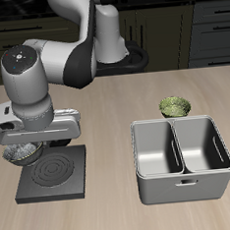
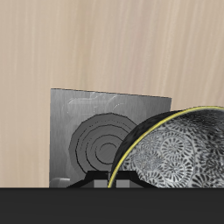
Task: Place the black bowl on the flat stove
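Observation:
The black bowl (image 1: 22, 153), dark with a grey-white speckled inside, hangs from my gripper (image 1: 31, 142), which is shut on its rim. It is held a little above the back edge of the flat stove (image 1: 53, 173), a black square slab with dark concentric rings near the table's front edge. In the wrist view the bowl (image 2: 178, 150) fills the space just below the hand and partly covers the stove (image 2: 92, 131). My fingertips show at the bottom of the wrist view, on either side of the bowl's rim.
A grey two-compartment metal bin (image 1: 181, 159) stands beside the stove toward the table's front edge. A small green patterned bowl (image 1: 173, 106) sits just behind the bin. Dark cabinets run behind the table.

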{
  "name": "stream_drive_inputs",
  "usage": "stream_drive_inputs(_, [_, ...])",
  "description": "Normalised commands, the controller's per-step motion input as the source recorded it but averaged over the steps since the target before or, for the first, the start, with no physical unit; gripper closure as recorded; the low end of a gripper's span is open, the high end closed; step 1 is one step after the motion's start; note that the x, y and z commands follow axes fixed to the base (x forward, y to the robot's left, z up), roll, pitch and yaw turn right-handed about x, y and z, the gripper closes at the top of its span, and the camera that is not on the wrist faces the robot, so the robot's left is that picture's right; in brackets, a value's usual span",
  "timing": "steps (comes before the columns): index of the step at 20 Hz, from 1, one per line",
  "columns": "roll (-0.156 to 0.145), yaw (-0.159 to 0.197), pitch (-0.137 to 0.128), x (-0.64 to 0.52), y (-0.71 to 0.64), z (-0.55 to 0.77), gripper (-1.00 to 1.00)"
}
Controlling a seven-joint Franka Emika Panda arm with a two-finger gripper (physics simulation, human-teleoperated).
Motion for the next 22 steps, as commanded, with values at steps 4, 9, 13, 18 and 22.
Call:
stream_drive_inputs(4, [0.016,-0.016,0.045,0.01,0.11,-0.29,1.00])
stream_drive_inputs(9, [0.000,-0.011,0.042,-0.02,0.13,-0.31,1.00])
stream_drive_inputs(13, [-0.039,-0.011,0.062,-0.03,-0.02,-0.34,1.00])
stream_drive_inputs(18, [-0.074,-0.007,0.097,-0.06,0.00,-0.40,-1.00])
stream_drive_inputs(22, [-0.004,-0.029,0.051,-0.11,0.15,-0.13,-1.00])
